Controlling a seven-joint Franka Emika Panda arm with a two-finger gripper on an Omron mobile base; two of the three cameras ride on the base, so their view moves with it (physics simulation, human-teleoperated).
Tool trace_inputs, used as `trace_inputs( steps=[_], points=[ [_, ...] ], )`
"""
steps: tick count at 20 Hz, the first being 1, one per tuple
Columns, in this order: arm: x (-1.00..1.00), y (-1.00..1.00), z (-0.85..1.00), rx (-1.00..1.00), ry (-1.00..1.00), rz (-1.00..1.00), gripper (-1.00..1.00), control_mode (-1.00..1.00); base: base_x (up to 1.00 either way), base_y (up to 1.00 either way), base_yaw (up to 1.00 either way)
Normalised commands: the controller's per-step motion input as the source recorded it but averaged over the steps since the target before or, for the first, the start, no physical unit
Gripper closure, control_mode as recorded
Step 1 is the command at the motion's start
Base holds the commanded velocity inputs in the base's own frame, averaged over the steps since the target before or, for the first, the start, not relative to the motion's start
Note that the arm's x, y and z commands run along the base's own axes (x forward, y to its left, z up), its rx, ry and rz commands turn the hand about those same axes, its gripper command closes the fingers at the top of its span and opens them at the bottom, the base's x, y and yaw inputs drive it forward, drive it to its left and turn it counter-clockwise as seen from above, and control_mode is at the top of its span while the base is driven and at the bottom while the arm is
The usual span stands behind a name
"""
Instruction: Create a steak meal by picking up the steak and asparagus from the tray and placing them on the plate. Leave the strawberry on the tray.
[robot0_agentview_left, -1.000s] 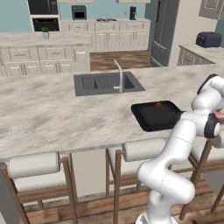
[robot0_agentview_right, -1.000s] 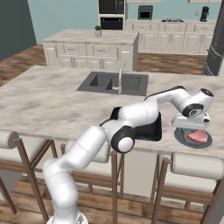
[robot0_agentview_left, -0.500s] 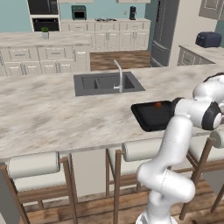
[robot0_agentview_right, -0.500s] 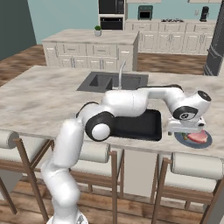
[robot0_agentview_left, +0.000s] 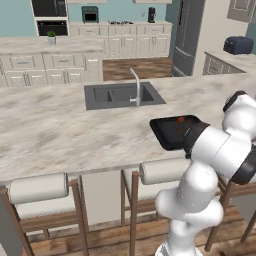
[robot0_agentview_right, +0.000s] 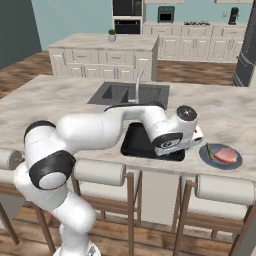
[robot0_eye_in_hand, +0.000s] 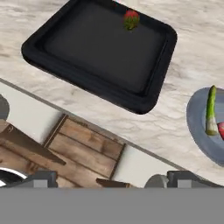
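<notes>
The gripper stands with its jaws spread wide and nothing between them; in the hand view its two dark tips rise far apart at the bottom, over the counter edge and the wooden floor below, touching no object. The black tray lies on the counter with the strawberry near one of its far corners. Just beside the tray, apart from it, is the grey-blue plate, cut off by the frame's right edge; the asparagus lies on it, and only a red sliver of the steak shows there. In the right base view the steak lies whole on the plate, with the asparagus alongside, and the arm's bulk hides part of the tray.
</notes>
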Motion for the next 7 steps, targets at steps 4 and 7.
trace_inputs(
  steps=[4,7],
  points=[
    [-0.55,0.70,0.97,-0.13,-0.26,0.03,-1.00,-1.00,0.00,0.00,0.00],
    [-0.49,0.56,1.00,-0.09,-0.22,0.03,-1.00,-1.00,0.00,0.00,0.00]
  ],
)
